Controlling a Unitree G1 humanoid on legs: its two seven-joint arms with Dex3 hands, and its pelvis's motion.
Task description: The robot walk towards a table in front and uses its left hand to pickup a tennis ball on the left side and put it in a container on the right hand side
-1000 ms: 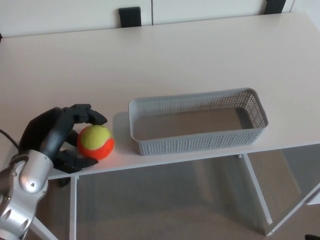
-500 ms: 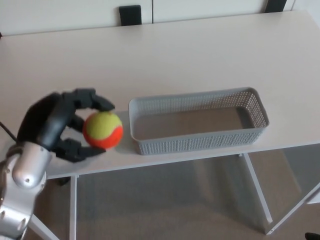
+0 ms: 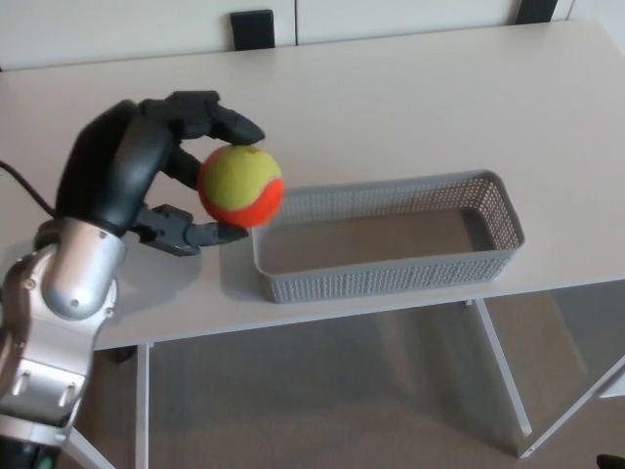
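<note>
My left hand (image 3: 146, 176) is shut on a yellow and orange tennis ball (image 3: 241, 186), with the fingers over its top and the thumb under it. The ball hangs in the air above the table, just over the left end of the grey perforated basket (image 3: 391, 278). The basket is long, low and holds nothing. It sits near the front edge of the white table (image 3: 391, 107). Of my right hand only a black fingertip shows, at the lower right corner.
The silver forearm (image 3: 59, 322) comes up from the lower left corner. A black object (image 3: 253, 31) stands beyond the table's far edge. Beneath the table, white legs (image 3: 498, 371) and a beige floor show.
My left hand has lifted the ball off the table and carried it up and to the right, from beside the basket's left end to above it.
</note>
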